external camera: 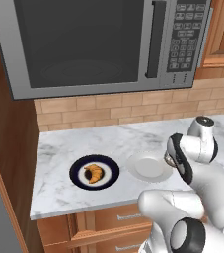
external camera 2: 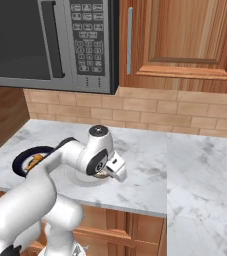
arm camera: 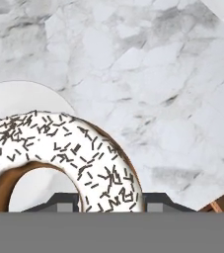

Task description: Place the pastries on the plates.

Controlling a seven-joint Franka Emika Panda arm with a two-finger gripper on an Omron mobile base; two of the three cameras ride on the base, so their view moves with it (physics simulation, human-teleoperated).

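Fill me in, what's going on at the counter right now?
The croissant already sits on the dark blue plate. The gripper is carrying the doughnut, its fingers closed on the ring, just beside the white plate, whose rim shows under the doughnut in the hand view. The white plate has nothing on it yet. All of this is on the marble counter below the microwave.

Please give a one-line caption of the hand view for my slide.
Sprinkled doughnut held in the gripper above the white plate on the marble counter.
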